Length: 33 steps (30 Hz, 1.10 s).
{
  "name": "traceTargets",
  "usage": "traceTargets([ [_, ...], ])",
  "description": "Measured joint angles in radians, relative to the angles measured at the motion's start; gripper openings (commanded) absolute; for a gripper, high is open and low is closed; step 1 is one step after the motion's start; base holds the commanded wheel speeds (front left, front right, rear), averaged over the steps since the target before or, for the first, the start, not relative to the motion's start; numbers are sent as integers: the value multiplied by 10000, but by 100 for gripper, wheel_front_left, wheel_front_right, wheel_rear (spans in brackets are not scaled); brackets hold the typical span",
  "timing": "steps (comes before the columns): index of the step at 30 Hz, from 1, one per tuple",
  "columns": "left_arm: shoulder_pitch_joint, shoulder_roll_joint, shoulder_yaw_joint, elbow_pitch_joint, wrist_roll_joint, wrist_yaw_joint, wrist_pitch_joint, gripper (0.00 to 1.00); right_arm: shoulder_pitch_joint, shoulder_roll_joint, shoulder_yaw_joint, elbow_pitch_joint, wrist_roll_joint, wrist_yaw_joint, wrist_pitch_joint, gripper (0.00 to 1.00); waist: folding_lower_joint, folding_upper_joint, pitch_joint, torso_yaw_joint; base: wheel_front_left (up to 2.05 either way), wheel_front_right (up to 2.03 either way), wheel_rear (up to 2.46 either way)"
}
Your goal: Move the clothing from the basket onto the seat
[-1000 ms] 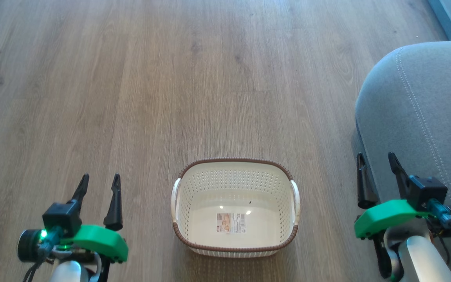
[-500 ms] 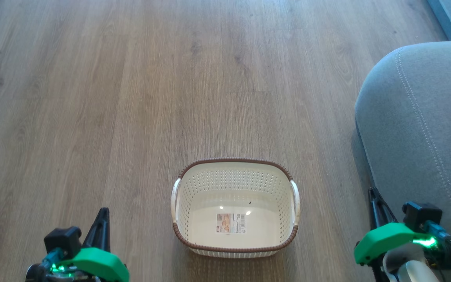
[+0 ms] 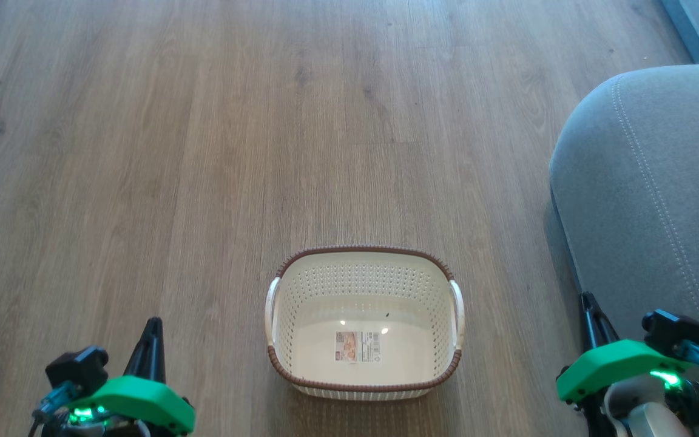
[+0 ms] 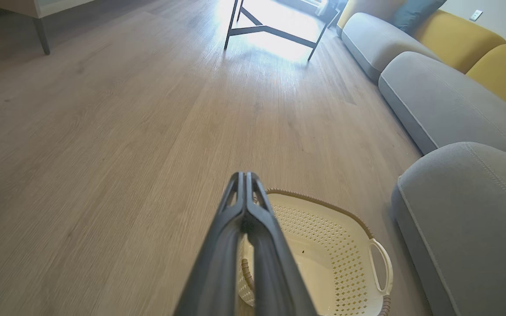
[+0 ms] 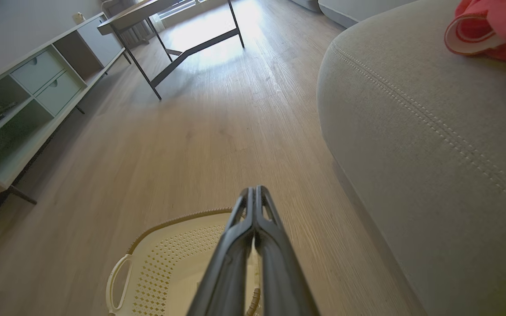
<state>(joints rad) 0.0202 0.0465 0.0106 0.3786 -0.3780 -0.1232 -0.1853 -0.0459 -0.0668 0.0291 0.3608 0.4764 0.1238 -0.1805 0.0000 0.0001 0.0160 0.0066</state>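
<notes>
The floor (image 3: 204, 152) is viewed steeply from above by the head camera, with the basket (image 3: 364, 248) framed low at centre and the seat (image 3: 647, 182) cut by the right edge. Shallow forward views are taken from both wrists, much nearer the floor. Basket, seat corner and floor are shared by all three; a black-legged table (image 5: 193, 56) is caught far off by both wrist cameras.
</notes>
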Motion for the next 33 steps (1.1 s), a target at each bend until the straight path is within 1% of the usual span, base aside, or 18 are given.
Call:
traceTargets([
  [32,-221,-2,215,-326,-3825,-2,913,0,-35,71,-522,-236,3515,-2,913,0,0,0,-41,-20,0,0,0],
  [33,-221,-2,215,-326,-3825,-2,913,0,-35,71,-522,-236,3515,-2,913,0,0,0,-41,-20,0,0,0],
])
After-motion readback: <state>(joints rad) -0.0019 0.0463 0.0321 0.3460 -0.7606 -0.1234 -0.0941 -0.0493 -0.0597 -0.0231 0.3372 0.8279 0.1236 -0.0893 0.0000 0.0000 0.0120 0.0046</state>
